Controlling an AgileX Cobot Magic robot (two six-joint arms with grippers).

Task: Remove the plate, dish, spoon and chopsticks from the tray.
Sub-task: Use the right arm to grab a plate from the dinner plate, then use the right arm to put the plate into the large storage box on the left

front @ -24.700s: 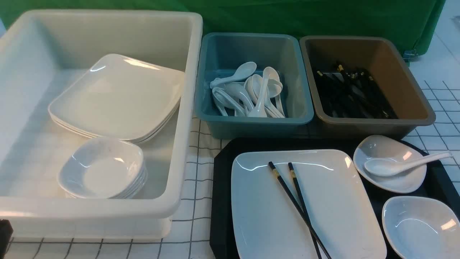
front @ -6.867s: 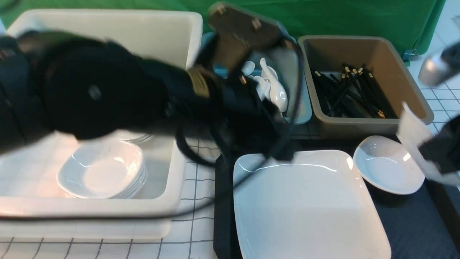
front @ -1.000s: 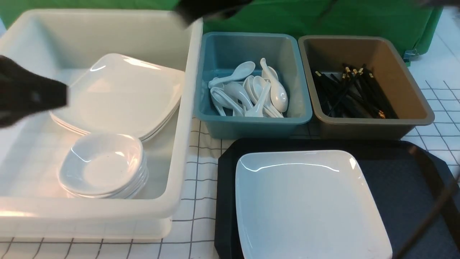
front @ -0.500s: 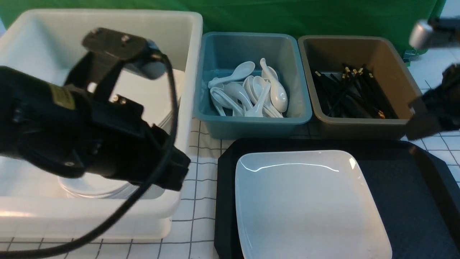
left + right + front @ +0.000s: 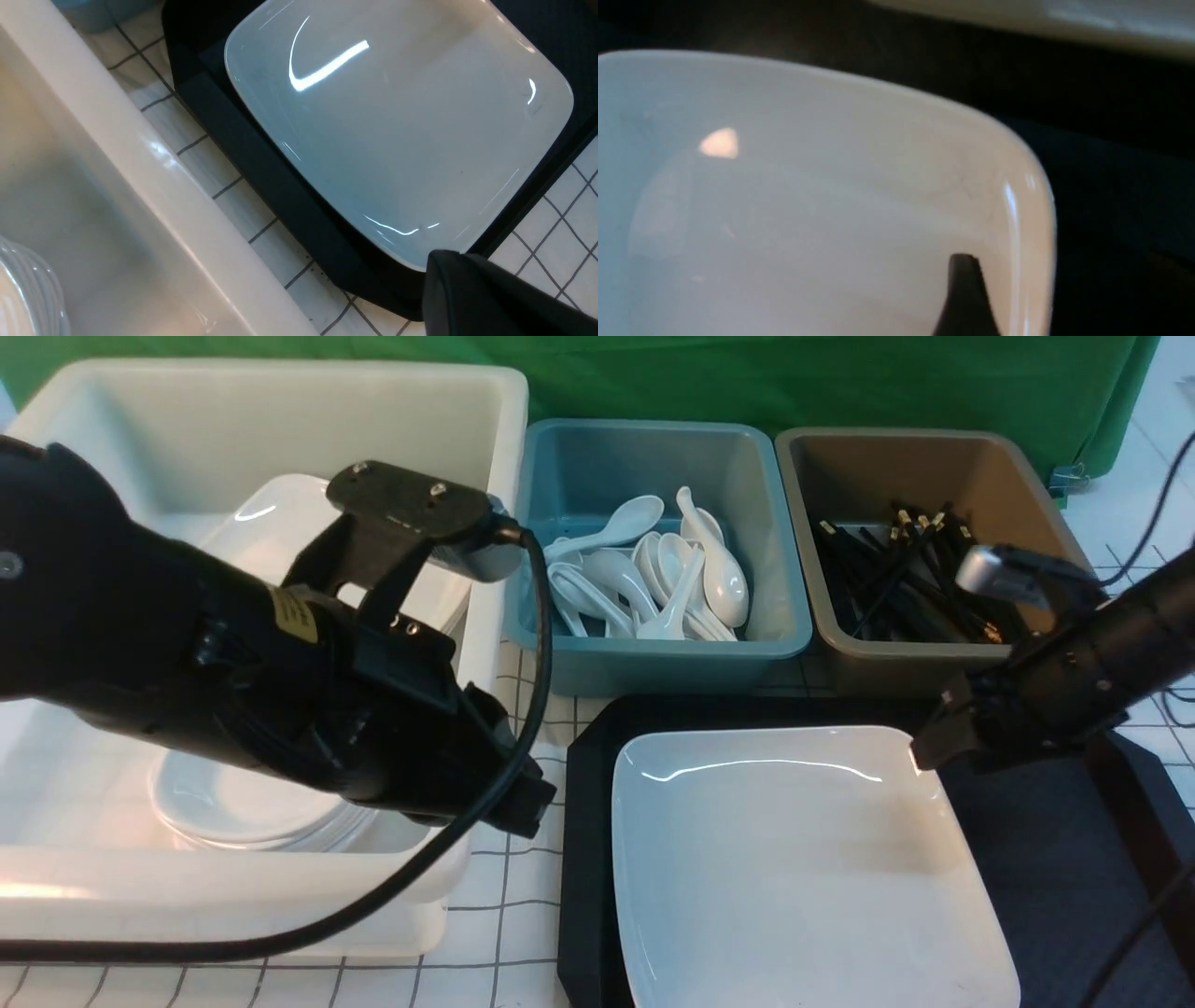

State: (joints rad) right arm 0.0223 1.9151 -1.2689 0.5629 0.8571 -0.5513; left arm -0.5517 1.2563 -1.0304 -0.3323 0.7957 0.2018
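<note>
Everything else has left the tray [image 5: 1055,859]; only the plate [image 5: 803,868] remains, lower centre. Your right gripper [image 5: 922,751] arrives at its upper-right corner, spread unclear; your left gripper [image 5: 526,803] hovers alongside, pressed shut.

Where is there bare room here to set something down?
Free: the tray right of the plate, nearer than the right end effector; the cloth strip between white tub and tray. Crowded: teal tub and brown tub, both well filled.
</note>
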